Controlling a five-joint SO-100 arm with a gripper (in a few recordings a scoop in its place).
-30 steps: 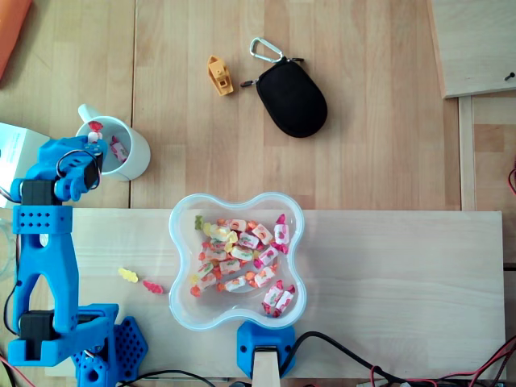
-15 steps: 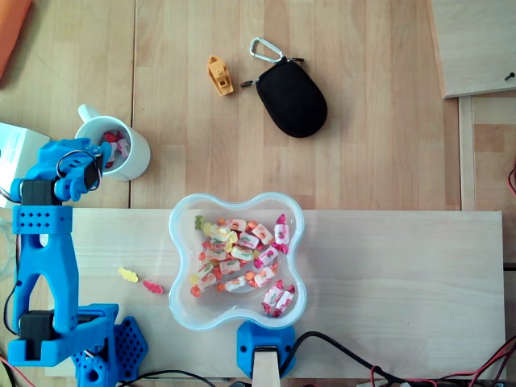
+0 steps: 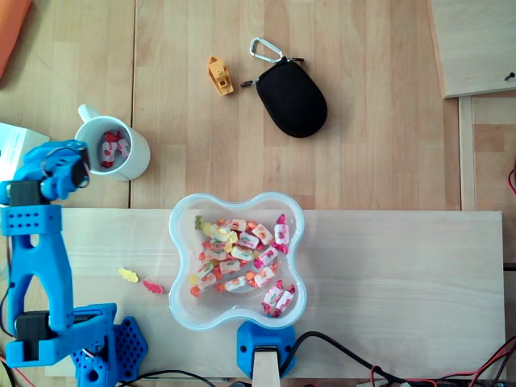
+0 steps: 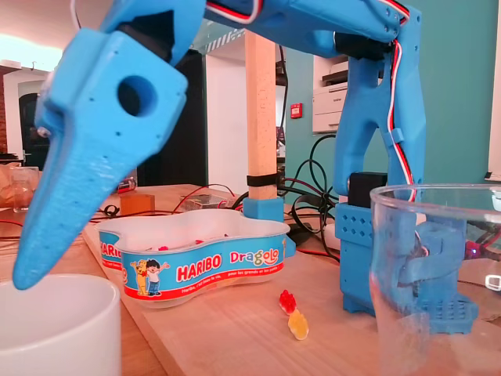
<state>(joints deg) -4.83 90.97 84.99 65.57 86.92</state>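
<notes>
My blue gripper (image 3: pixel 77 165) hangs just left of a white mug (image 3: pixel 135 159), clear of its rim, and looks open with nothing between its fingers. Inside the mug lie a few red and white wrapped candies (image 3: pixel 113 147). In the fixed view one long blue finger (image 4: pixel 78 180) points down toward the mug (image 4: pixel 55 329) at the lower left. A clear Haribo tub (image 3: pixel 179 266) with several wrapped candies stands on the wooden board to the right of my arm. A yellow gummy (image 3: pixel 127 275) and a red gummy (image 3: pixel 152 286) lie loose on the board between the arm and the tub.
A black pouch (image 3: pixel 292 98) with a carabiner and a small orange toy (image 3: pixel 219 75) lie at the far side of the table. A wooden post in a blue foot (image 3: pixel 264 355) stands by the tub. A clear plastic cup (image 4: pixel 438 274) stands close in the fixed view.
My gripper stood over the mug's left rim and has drawn back to the left. One more candy has come to lie in the mug.
</notes>
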